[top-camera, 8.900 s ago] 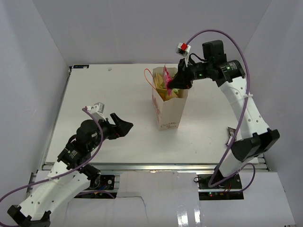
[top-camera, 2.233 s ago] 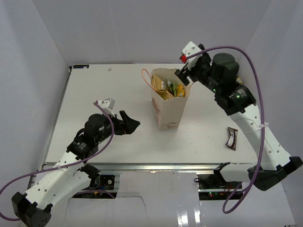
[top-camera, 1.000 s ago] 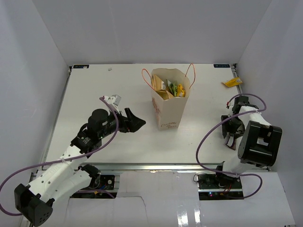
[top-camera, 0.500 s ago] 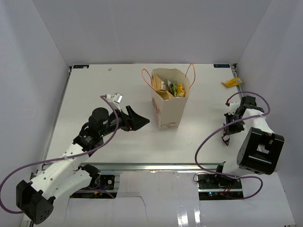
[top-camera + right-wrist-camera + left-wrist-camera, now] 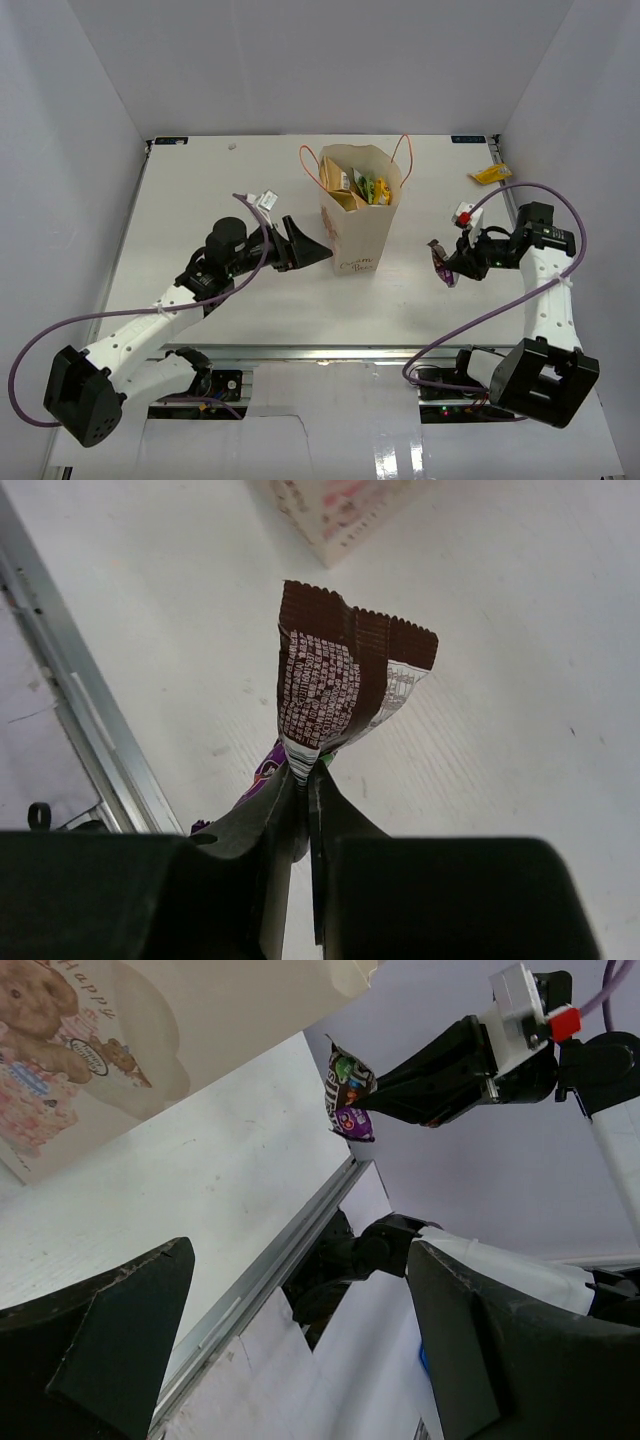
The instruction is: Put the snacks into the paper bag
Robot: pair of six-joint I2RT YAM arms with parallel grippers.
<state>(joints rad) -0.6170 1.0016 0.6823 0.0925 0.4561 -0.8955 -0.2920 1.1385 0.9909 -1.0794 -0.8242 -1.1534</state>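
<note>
The cream paper bag (image 5: 358,225) stands upright mid-table with orange cord handles, and yellow and green snacks (image 5: 362,188) show in its open top. My right gripper (image 5: 452,268) is shut on a dark brown-and-white snack packet (image 5: 345,685), held above the table to the right of the bag; the same packet (image 5: 349,1092) shows in the left wrist view. My left gripper (image 5: 318,252) stands open, its tips close to the bag's left lower wall (image 5: 120,1035), with nothing between them. A small yellow snack (image 5: 488,175) lies at the far right edge.
White walls close in the table on three sides. A metal rail (image 5: 90,720) runs along the near table edge. The purple cables (image 5: 480,320) of both arms loop over the near part of the table.
My right gripper has lifted the brown packet from the right table edge and carried it left toward the bag. My left gripper has moved right, close to the bag.
</note>
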